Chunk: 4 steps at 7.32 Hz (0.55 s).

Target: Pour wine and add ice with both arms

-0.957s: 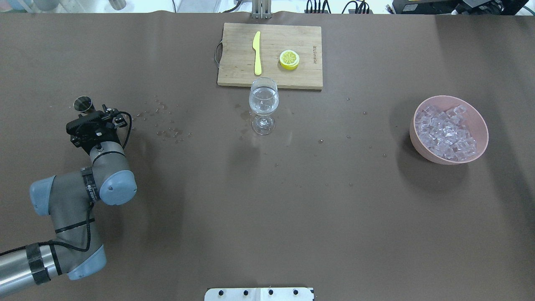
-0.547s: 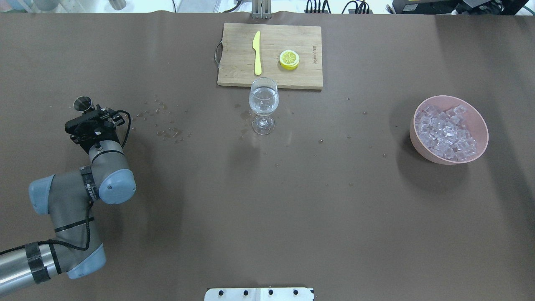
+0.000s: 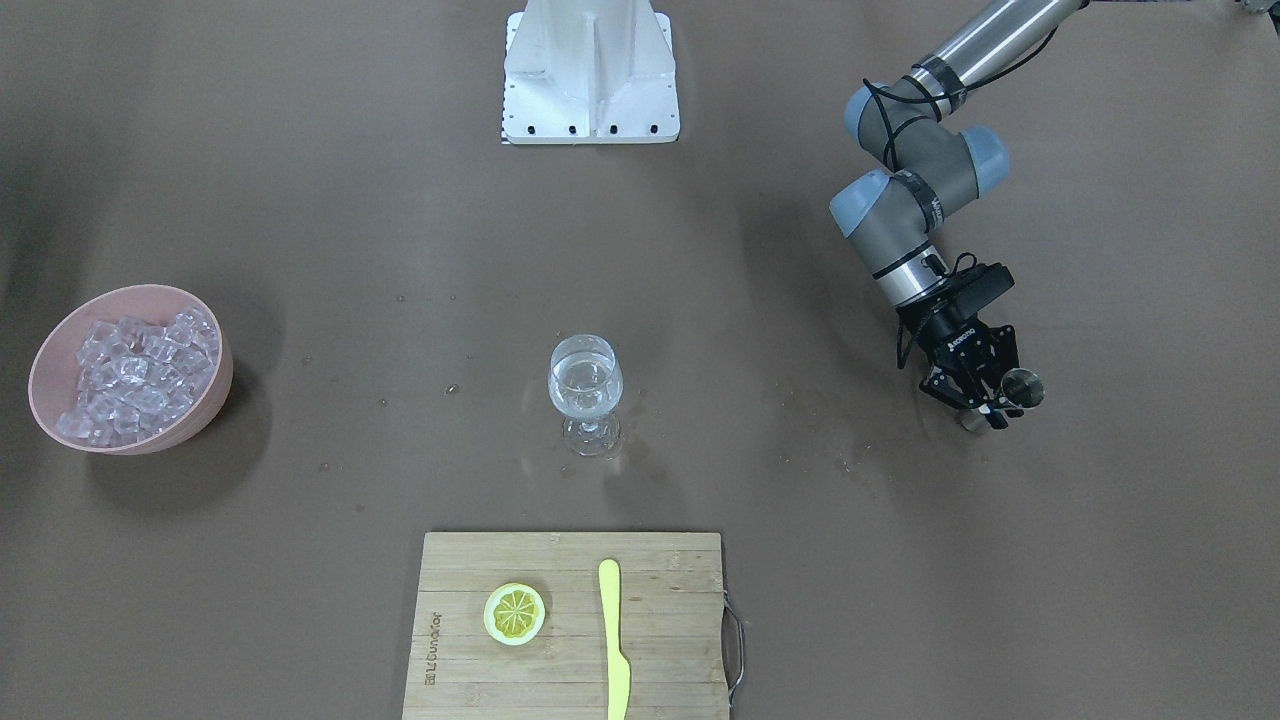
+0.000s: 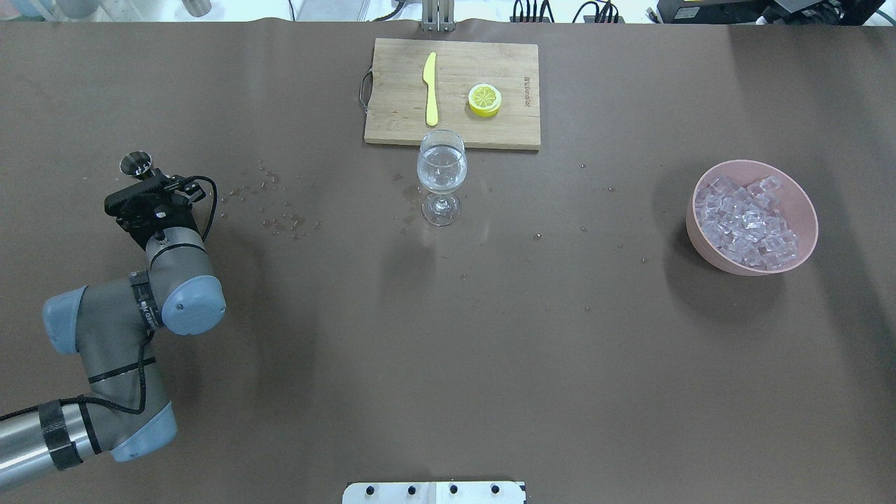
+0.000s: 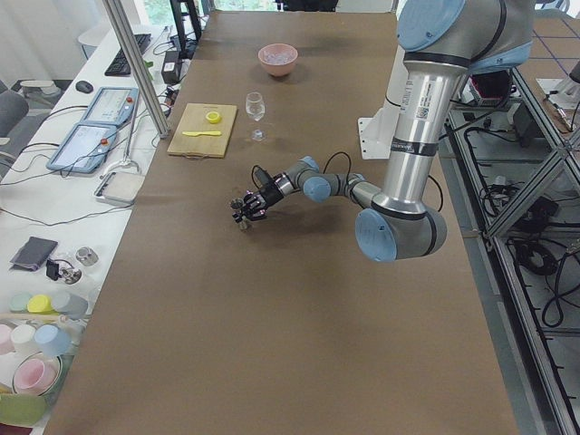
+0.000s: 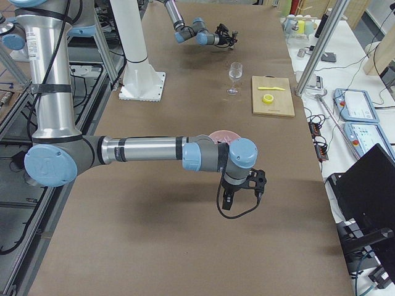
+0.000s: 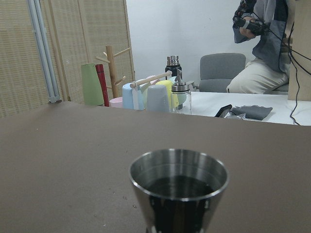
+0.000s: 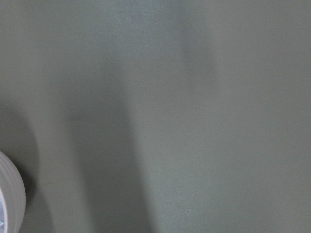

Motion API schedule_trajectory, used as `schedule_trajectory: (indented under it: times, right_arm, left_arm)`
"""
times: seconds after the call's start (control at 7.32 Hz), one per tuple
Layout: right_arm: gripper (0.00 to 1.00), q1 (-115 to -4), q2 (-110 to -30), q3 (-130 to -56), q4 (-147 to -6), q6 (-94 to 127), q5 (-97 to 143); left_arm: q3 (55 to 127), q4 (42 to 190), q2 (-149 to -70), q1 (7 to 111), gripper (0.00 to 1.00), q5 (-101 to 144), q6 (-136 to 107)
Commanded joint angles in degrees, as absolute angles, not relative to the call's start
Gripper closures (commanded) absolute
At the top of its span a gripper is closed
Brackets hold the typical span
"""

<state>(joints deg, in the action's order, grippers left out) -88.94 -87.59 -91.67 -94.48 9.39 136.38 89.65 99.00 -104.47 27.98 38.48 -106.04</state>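
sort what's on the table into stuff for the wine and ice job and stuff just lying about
For the job: glass, wine in it, ice, bowl, cup in the left gripper.

Lying about: board, knife, lemon.

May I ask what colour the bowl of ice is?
The bowl is pale pink, clearest in the overhead exterior view.
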Motion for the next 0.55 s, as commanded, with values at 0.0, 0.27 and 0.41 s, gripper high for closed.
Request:
schedule_trajectory:
  times: [0.0, 0.27, 0.41]
  right_arm:
    - [0.00, -88.95, -87.63, -91.67, -94.48, 9.40, 136.41]
    - [0.00, -88.95, -87.63, -91.50, -94.48, 9.40, 136.41]
    - [0.00, -88.95, -87.63, -91.58, -94.48, 9.40, 136.49]
  left_arm:
    - [97.87, 99.05, -103.63, 29.26, 1.00, 39.02, -102.77]
    - [105.09, 99.05, -103.53, 29.18, 1.00, 38.94, -101.25]
    - [105.12, 98.62, -103.80, 29.18, 1.00, 38.85, -100.47]
